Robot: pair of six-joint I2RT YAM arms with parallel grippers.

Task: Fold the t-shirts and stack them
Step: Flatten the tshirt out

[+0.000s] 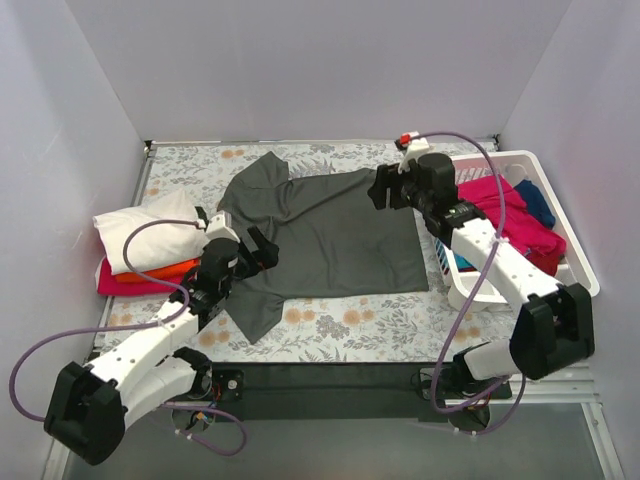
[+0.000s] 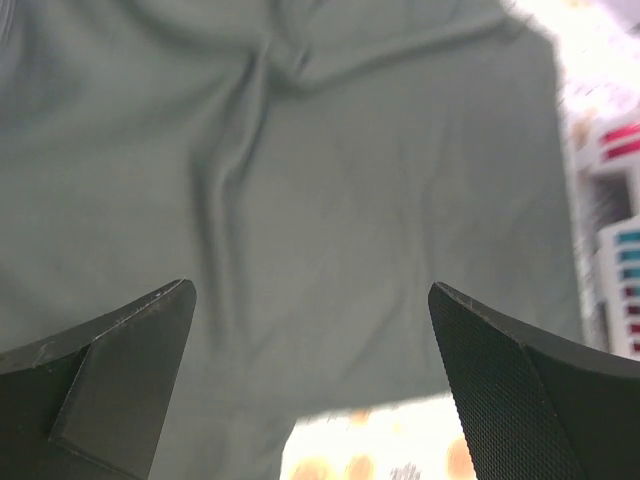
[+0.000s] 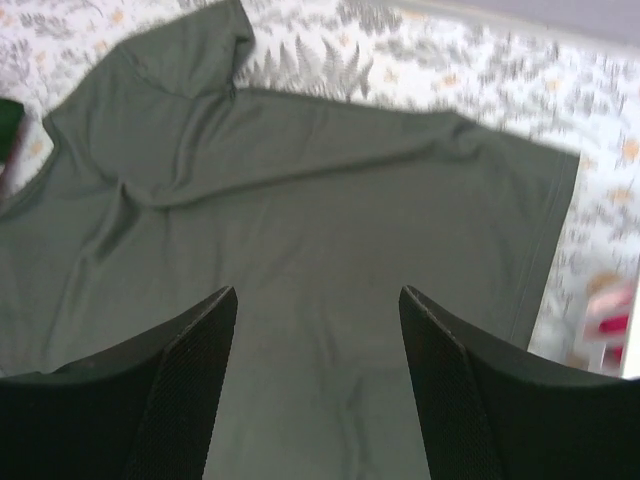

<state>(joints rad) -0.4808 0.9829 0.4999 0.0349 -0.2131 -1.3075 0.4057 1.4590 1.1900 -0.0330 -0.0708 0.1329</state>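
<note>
Grey t-shirt under both open jaws

No legible text, labels, brands or numbers anywhere (all three views)

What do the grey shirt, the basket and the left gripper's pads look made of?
Dark grey t-shirt: soft matte cloth, possibly cotton; it lies in gentle creases. Basket: white rigid plastic, judging by its moulded slats. Left gripper pads: black, matte, finely dimpled, probably rubber or textured plastic.
</note>
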